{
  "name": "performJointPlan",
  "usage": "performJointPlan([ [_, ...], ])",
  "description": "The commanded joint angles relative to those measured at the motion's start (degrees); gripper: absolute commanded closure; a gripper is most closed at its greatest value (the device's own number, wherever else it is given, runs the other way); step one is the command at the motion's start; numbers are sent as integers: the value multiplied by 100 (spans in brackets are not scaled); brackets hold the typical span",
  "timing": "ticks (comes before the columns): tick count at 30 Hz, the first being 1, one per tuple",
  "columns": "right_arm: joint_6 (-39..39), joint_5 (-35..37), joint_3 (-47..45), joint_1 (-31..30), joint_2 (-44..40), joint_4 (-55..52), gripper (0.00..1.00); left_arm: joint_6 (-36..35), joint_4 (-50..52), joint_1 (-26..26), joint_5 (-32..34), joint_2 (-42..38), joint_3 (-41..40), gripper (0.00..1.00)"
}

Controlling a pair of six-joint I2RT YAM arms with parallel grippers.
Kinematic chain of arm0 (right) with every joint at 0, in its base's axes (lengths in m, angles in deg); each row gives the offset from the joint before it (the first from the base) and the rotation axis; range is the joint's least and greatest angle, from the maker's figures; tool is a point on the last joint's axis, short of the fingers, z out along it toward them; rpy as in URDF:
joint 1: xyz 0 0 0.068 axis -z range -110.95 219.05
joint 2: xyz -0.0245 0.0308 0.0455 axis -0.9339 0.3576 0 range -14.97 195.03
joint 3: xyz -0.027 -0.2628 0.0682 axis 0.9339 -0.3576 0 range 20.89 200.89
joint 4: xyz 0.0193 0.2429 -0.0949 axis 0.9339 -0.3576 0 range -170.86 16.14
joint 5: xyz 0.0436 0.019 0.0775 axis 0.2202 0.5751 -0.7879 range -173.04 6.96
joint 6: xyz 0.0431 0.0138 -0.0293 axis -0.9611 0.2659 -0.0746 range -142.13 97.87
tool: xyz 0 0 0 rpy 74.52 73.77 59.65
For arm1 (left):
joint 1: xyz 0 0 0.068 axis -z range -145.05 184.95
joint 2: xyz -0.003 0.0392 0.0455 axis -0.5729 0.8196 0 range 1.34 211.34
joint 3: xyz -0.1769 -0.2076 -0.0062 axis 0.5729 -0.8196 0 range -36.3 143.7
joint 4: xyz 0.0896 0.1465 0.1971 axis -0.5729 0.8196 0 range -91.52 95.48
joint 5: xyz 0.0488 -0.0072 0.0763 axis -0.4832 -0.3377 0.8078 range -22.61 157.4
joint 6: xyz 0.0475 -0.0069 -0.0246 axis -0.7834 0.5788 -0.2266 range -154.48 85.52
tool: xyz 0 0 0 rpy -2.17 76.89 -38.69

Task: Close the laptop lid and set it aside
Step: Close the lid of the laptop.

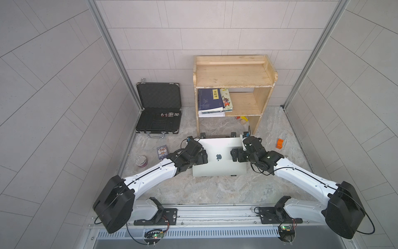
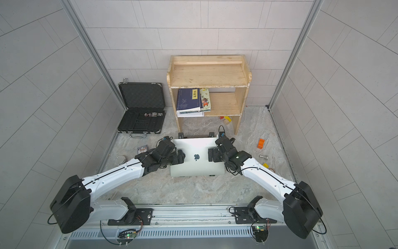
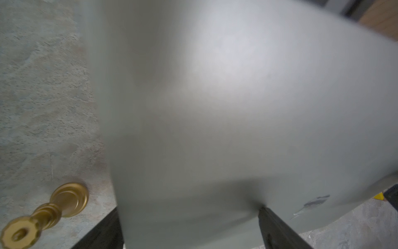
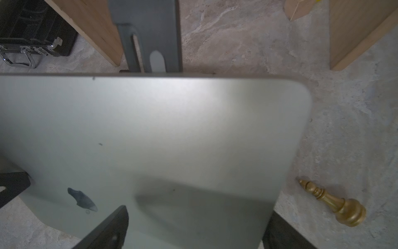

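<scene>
Silver laptop [image 1: 219, 168] on black stand [image 1: 202, 135] on surface [image 1: 215, 189], just in front of wooden shelf [image 1: 232, 75]; laptop lid [image 1: 224, 146] down, logo up. Spread wide, gripping nothing: left end effector [image 1: 204, 157], right end effector [image 1: 234, 155], over lid's sides. Contact unclear.

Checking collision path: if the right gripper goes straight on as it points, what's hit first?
The laptop lid: the right gripper tilts down at its closed silver face, fingers spread close above it. Contact may already be made; depth is unclear.
</scene>
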Motion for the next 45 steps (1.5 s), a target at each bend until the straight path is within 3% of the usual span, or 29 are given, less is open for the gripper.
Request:
performJointPlan([
  [1,111,-359,355,-103,24,457,3,-219,-638,123,-304,22,454,6],
  [14,84,-274,273,-128,128,479,3,-360,-355,288,-34,86,935,6],
  [27,100,-161,-190,-82,5,527,0,-150,-348,172,730,-243,66,2],
  [45,143,-495,-1274,344,-1228,608,0,-40,-943,-22,388,-1314,-1405,4],
])
